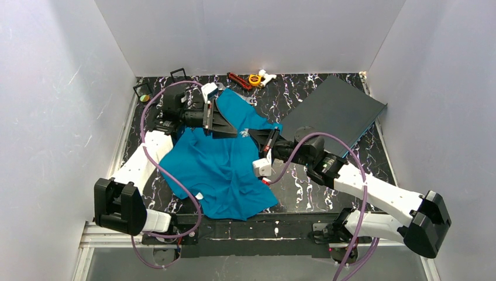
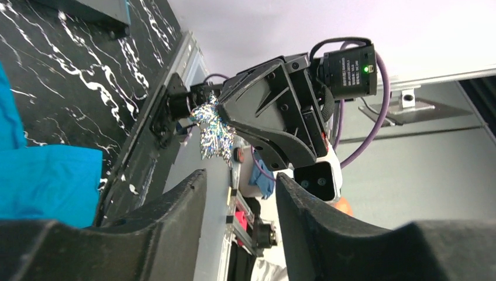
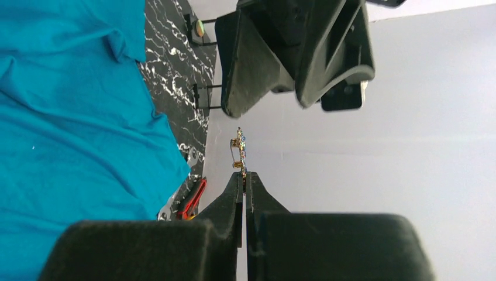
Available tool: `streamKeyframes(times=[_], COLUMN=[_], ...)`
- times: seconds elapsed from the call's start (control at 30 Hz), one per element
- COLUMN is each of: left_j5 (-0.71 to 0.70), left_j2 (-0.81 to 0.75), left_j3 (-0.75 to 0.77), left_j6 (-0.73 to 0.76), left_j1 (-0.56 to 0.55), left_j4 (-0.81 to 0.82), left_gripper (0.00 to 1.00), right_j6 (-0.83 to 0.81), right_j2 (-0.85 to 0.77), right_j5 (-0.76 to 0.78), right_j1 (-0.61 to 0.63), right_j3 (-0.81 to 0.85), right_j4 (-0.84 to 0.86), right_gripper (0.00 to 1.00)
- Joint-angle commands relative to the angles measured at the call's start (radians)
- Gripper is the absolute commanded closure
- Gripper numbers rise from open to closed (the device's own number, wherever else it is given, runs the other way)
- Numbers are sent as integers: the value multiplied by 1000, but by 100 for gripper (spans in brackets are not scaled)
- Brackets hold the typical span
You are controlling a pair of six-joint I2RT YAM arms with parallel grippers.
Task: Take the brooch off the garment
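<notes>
The right gripper (image 3: 244,175) is pinching the brooch (image 3: 239,149) by its edge, fingers pressed together, and holding it in the air clear of the teal garment (image 1: 222,170), which is lying crumpled on the marbled table (image 1: 304,187). The left gripper (image 2: 241,181) is reaching in opposite, fingers standing apart and gripping nothing. White print on the right wrist's camera (image 2: 350,67) is showing too small to read

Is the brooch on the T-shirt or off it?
Off. The brooch is pinched at the tips of the shut right gripper, clear of the teal T-shirt cloth.
</notes>
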Motion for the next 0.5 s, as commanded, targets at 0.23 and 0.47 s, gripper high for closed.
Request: streamKeyframes(times=[0.23, 0.47], left_j5=[6, -3], left_j2=[-26, -33], left_j3=[-22, -23], left_j6=[-13, -17], left_j1=[-70, -70], left_j4=[10, 17], left_gripper=[63, 71], right_j6=[-28, -28], right_j2=[-18, -27], right_j5=[6, 5], right_j1=[42, 55], right_j3=[-27, -29], right_j4=[154, 144], right_gripper=[99, 99])
